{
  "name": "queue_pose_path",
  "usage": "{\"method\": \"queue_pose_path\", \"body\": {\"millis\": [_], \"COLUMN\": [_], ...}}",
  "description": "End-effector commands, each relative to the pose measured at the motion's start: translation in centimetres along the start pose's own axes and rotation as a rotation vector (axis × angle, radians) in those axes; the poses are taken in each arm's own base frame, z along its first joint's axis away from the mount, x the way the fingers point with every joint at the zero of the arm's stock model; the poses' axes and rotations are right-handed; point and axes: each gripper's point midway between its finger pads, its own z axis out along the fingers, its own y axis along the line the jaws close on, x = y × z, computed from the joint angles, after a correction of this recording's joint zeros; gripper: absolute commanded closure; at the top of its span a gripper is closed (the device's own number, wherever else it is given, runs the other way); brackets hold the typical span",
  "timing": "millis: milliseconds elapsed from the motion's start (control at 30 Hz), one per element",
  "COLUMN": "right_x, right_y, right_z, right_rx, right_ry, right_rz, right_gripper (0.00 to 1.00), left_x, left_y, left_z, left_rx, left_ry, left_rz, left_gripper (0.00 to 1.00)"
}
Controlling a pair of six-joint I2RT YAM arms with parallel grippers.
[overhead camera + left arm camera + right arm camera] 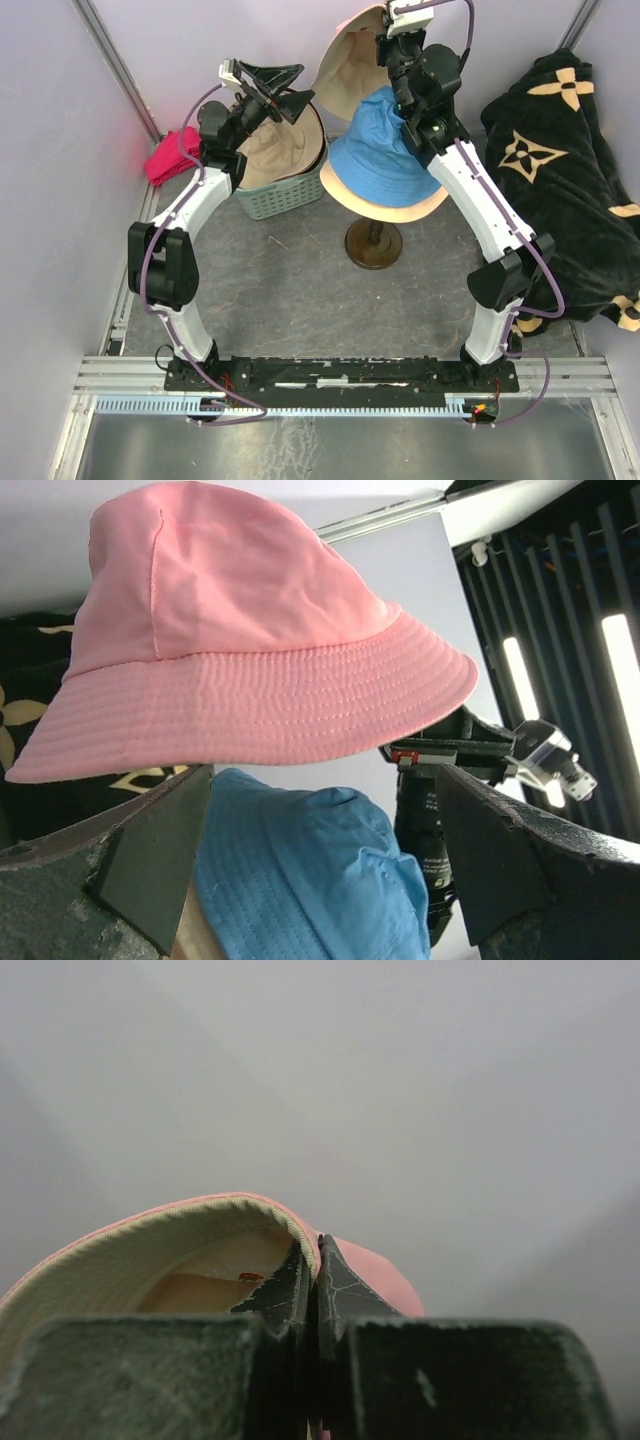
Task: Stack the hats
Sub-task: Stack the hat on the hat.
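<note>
My right gripper (388,48) is raised at the back and shut on the brim of a pink hat (350,62), which hangs above the stand and shows its cream lining from above. In the right wrist view the jaws (318,1272) pinch that brim (215,1212). Below it, a blue hat (383,152) sits on a cream hat (392,209) on the stand. A tan hat (272,150) lies in the basket. My left gripper (268,86) hovers open over the basket. It (325,880) faces the pink hat (250,650) and the blue hat (300,880) and holds nothing.
The hat stand has a round dark base (373,244) in mid-table. A green basket (285,196) stands to its left. A magenta cloth (172,155) lies at the far left wall. A large black cloth with beige flower marks (565,170) fills the right side.
</note>
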Motion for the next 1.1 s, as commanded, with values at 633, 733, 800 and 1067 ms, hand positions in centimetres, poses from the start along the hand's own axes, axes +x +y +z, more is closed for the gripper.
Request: {"method": "queue_pose_path", "body": {"millis": [633,733,800,1067], "right_x": [-6.9,-7.2,-7.4,-8.1], "right_y": [-0.6,-0.8,-0.7,-0.7], "right_z": [-2.0,-2.2,-2.4,-2.6], "right_rx": [-0.022,-0.021,-0.026,-0.040], "right_ry": [-0.189,-0.198,-0.205,-0.224], "right_rz": [0.060,0.062,0.064,0.063], "right_gripper": [0.98,0.98,0.98,0.98], "left_x": [3.2,2.9,2.7,1.7], "left_y": [0.8,1.5,1.9,2.9], "left_z": [1.2,1.3,1.4,1.5], "left_rx": [-0.002,-0.014,-0.018,-0.010], "left_ry": [0.009,-0.010,-0.022,-0.074], "left_rz": [-0.269,-0.282,-0.289,-0.325], "left_gripper": [0.01,0.01,0.01,0.01]}}
